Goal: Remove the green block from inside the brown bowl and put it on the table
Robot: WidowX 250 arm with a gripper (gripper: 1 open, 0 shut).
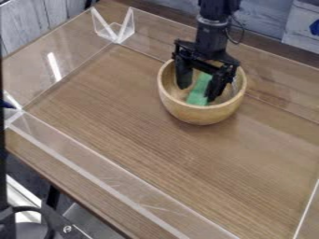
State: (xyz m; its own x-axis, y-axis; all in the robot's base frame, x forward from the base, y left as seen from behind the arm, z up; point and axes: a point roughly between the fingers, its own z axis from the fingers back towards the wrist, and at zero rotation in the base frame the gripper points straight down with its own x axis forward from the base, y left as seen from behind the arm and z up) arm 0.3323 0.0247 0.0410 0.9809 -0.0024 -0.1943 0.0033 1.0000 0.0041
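Even, soft indoor light falls across the desk (149,140), bright enough to show the wood grain. White glare streaks the clear acrylic wall (50,63) at nine o'clock and the upright corner piece (115,25) at eleven o'clock. The bowl (200,105) casts only a faint shadow toward five o'clock, and its interior darkens under the gripper (204,84). The whole frame is low-resolution and slightly soft; the background along the top edge is blurred.
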